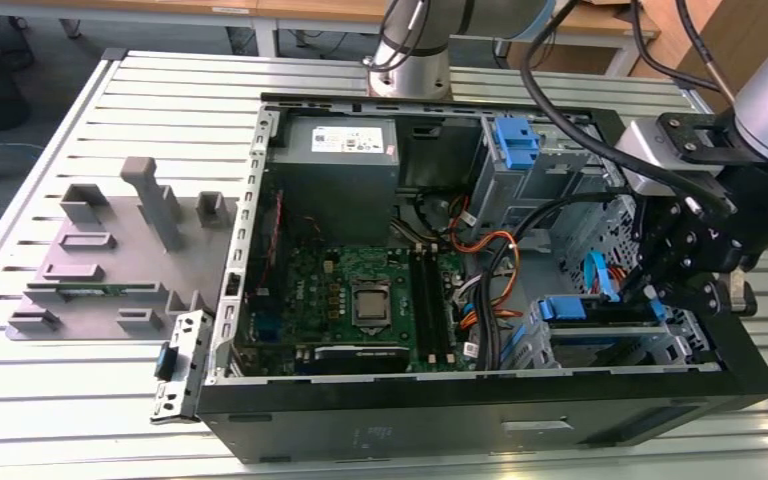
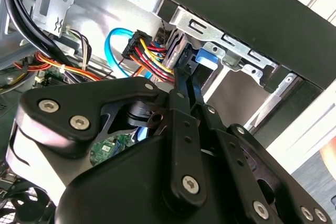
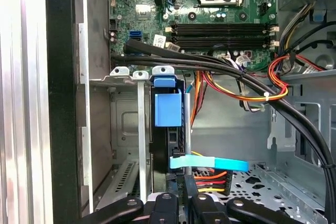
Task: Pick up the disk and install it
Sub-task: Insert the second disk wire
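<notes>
Since the disk (image 3: 168, 109) stands on edge in the cage (image 3: 126, 124), its blue tab up between the metal walls, the step in hand looks like seating it; in the exterior view that cage sits in the near corner of the case (image 1: 491, 395), on the exterior view's right. Above it hangs the hand (image 3: 184, 203), just beside the tab in the second wrist view; whether it is spread, pressed together or pinching the disk, I cannot tell. To do this well, I judge, the push should run straight along the slot, rails square to the walls, and keep clear of the cables (image 3: 236, 72) that cross just beside the cage; a pale blue one lies against the disk's edge and could snag. Around the cage, the case holds the board (image 1: 357, 290) in the middle and the power supply (image 1: 337, 150) at the far side; a spare blue bracket (image 1: 515, 140) sits in the far right bay. Left of the case, a grey fixture (image 1: 117, 260) rests on the surface (image 1: 117, 400).
</notes>
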